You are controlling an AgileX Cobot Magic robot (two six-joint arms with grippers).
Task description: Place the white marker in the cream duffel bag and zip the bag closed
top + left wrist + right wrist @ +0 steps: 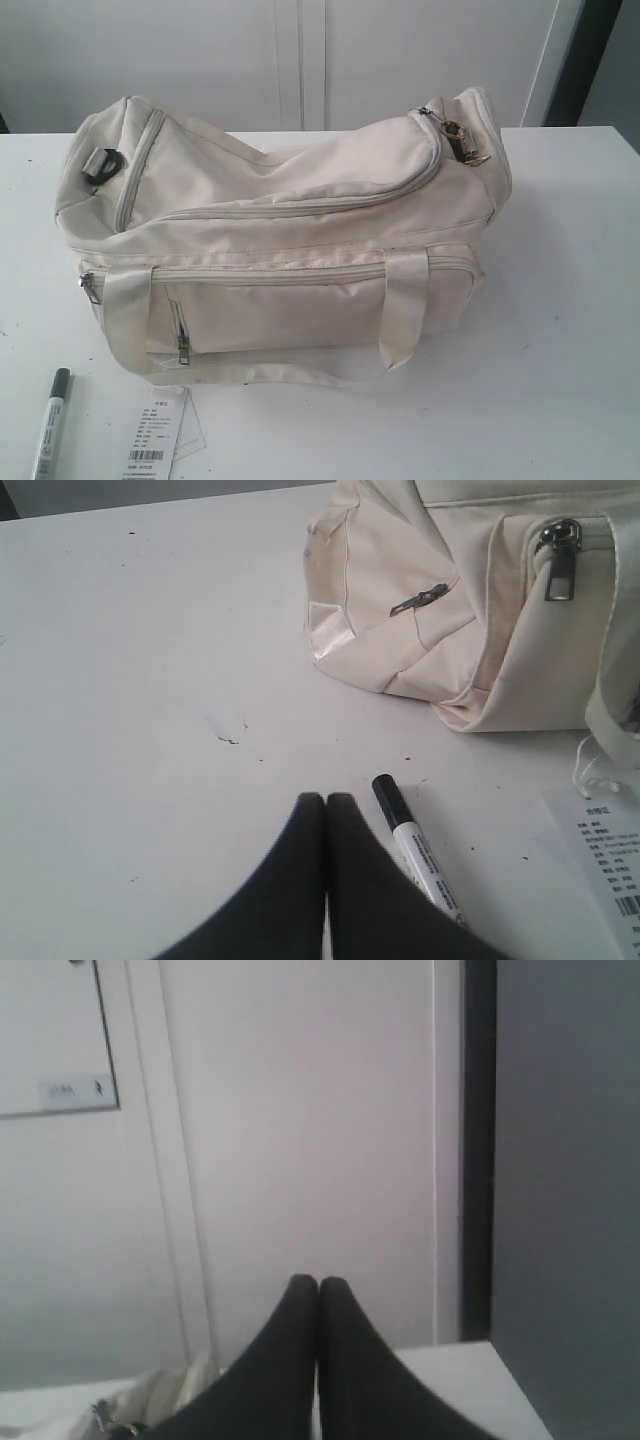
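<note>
White marker [418,855] lies well below the clenched, empty left claw [325,800]; right claw [318,1282] clenched too. Pickup not begun: next, open jaws over barrel.

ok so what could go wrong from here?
1. The top zipper of the cream duffel bag looks fully closed. The fabric is soft and slumped, so tugging the zipper open could drag the bag instead of sliding the pull.
2. The white marker lies flat on the table near the paper tag, with the left gripper shut high above the table. A pick could roll the marker away or catch the tag.
</note>
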